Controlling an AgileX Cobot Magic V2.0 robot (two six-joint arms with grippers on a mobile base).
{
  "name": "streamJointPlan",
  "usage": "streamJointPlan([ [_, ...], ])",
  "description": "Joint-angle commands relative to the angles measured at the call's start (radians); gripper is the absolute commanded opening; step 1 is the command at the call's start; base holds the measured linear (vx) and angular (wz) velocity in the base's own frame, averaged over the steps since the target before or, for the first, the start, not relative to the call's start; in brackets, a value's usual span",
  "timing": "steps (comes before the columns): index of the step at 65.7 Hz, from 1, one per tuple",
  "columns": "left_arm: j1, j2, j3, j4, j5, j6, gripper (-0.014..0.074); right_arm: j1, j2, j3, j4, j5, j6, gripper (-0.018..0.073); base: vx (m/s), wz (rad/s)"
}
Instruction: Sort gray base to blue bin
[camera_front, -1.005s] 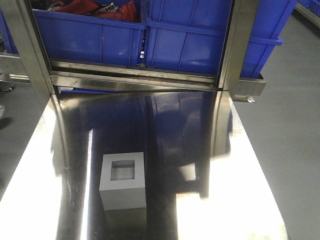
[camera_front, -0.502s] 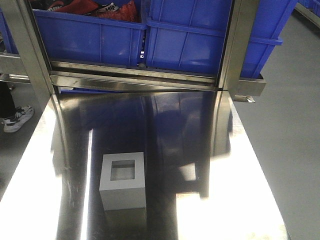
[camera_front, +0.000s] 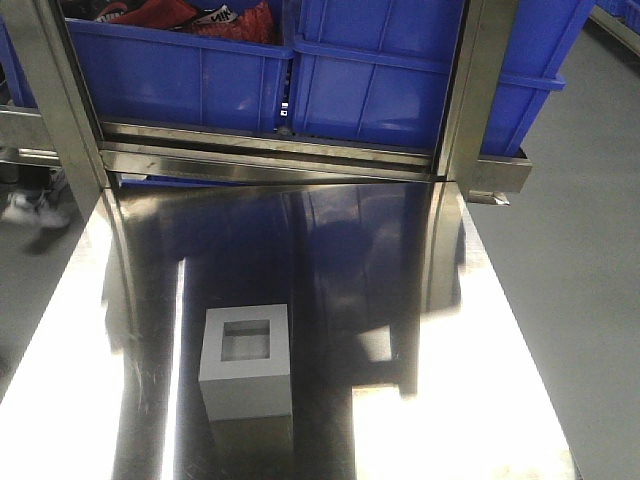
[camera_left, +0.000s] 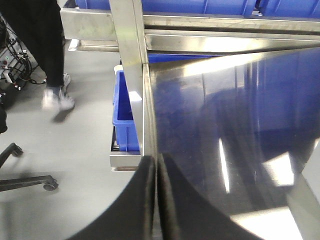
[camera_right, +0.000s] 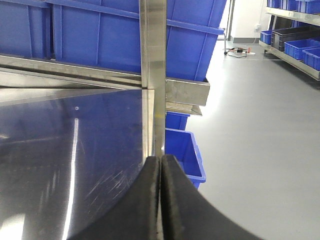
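Left end effector (camera_left: 155, 162) hovering over the counter's (camera_left: 225, 125) left edge, fingers pressing together, right end effector (camera_right: 160, 162) hovering likewise over the right edge

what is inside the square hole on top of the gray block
Nothing shows inside the recess of the gray base: only its pale floor and far inner walls are visible. The near inner wall is covered by the rim from this angle.

White lettering is showing on the red-and-black packaging (camera_front: 190, 15) lying in the upper-left bright-blue plastic bin (camera_front: 170, 75), but it is appearing too small and cropped to read.
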Motion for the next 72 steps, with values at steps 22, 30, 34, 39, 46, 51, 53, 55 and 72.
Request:
streamJointPlan([
  [22,-0.001,0.011,-0.038,-0.013,-0.058,0.002,-0.0003,-0.005,-0.011,0.014,-0.006,-0.074,-0.005,-0.0009,0.0,0.0],
  [30,-0.001,0.011,-0.038,-0.013,-0.058,0.002,0.0014,-0.005,-0.011,0.014,-0.006,-0.074,-0.005,-0.0009,0.0,0.0],
  [34,-0.001,0.011,-0.038,-0.014,-0.058,0.002,0.0038,-0.005,-0.011,0.014,-0.006,-0.074,-0.005,-0.0009,0.0,0.0],
  [39,-0.001,0.011,-0.038,-0.026,-0.058,0.002,0.0076,-0.005,-0.011,0.014,-0.006,-0.074,-0.005,-0.0009,0.0,0.0],
  [46,-0.001,0.011,-0.038,-0.037,-0.053,0.002,0.0167,-0.005,-0.011,0.014,-0.006,-0.074,-0.005,-0.0009,0.0,0.0],
  [51,-0.001,0.011,-0.038,-0.037,-0.052,0.002,0.0256,-0.005,-0.011,0.014,-0.006,-0.074,-0.005,-0.0009,0.0,0.0],
  [53,-0.001,0.011,-0.038,-0.037,-0.051,0.002,0.0288,-0.005,-0.011,0.014,-0.006,-0.074,-0.005,-0.0009,0.0,0.0],
  [55,-0.001,0.011,-0.038,-0.037,-0.05,0.002,0.0319,-0.005,-0.011,0.014,-0.006,-0.074,-0.005,-0.0009,0.0,0.0],
  [72,-0.001,0.011,-0.038,-0.036,-0.049,0.002,0.0482,-0.005,-0.011,0.014,-0.006,-0.074,-0.005,-0.0009,0.0,0.0],
])
